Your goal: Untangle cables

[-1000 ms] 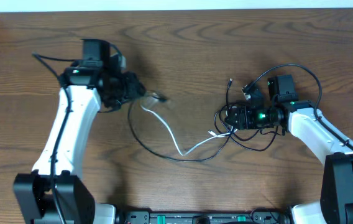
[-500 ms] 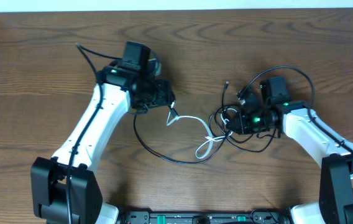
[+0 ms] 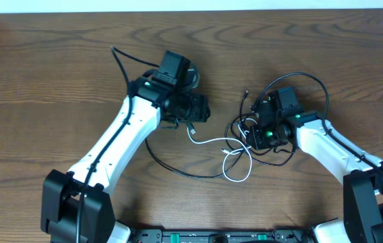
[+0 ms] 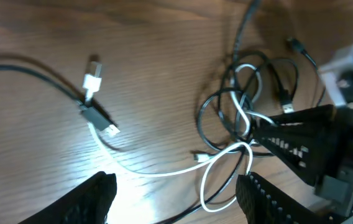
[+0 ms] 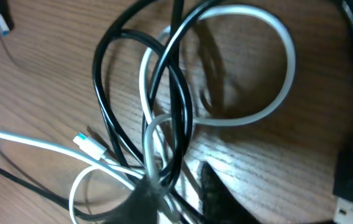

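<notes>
The white cable [image 3: 212,140] and the black cable [image 3: 178,169] lie knotted together at centre right. My right gripper [image 3: 253,133] is shut on the knot. In the right wrist view the white loop [image 5: 238,119] and black loops [image 5: 102,74] run down between the closed fingers of the right gripper [image 5: 179,199]. My left gripper [image 3: 198,111] hovers just left of the knot, open and empty. In the left wrist view, the left gripper [image 4: 176,208] has its jaws wide apart over the white cable [image 4: 164,173]. A white plug [image 4: 91,79] and a black plug [image 4: 99,118] lie on the table.
The wooden table [image 3: 43,81] is bare on the left. The black cable sweeps in a wide arc toward the front edge. The right arm's thicker black wires [image 3: 313,77] loop above its wrist. A white wall strip runs along the back.
My left arm has swung right toward the knot. The white cable has gone slack and bunched into a loop near the knot. The right gripper has shifted slightly down.
</notes>
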Controlling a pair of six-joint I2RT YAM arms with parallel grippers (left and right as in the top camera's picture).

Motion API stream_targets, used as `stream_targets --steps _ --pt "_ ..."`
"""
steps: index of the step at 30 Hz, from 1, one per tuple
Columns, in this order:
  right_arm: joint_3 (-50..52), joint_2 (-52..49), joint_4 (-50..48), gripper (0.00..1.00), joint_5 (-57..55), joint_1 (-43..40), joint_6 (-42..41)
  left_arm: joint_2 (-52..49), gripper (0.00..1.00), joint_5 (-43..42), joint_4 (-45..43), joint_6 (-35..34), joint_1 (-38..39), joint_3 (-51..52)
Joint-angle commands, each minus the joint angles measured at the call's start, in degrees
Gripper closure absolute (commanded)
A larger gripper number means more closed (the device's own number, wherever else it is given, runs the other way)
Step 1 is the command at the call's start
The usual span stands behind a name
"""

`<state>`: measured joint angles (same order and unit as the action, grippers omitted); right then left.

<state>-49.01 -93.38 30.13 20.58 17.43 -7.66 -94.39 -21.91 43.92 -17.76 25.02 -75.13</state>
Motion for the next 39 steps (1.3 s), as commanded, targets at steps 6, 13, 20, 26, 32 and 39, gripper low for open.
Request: stream_targets --steps 6,13,20,26,32,39 --pt "0.09 -0.72 0.04 0.99 -1.55 1.42 -0.63 -2.71 0.33 0.50 -2.89 0.55 2.38 -0.94" --pt "-0.96 -0.35 -0.35 0.99 7.76 1.31 1.62 -9.03 0.34 -7.93 -9.33 0.35 2.99 -0.94" --pt "-1.95 2.40 -0.57 0.99 16.37 1.29 4.59 -15.08 0.35 -13.70 -12.74 0.11 3.08 -0.94" --pt "-1.95 5.09 -0.87 0.99 14.19 0.55 4.50 -17.70 0.40 -14.95 -11.69 0.13 3.10 -0.94" --pt "-1.95 6.49 -0.81 0.99 14.10 -1.77 4.52 -17.81 0.45 -14.99 -11.47 0.13 3.10 -0.94" --pt "-1.95 6.51 -0.74 0.99 14.12 -2.49 4.52 -18.10 0.49 -14.95 -11.76 0.13 3.10 0.48"
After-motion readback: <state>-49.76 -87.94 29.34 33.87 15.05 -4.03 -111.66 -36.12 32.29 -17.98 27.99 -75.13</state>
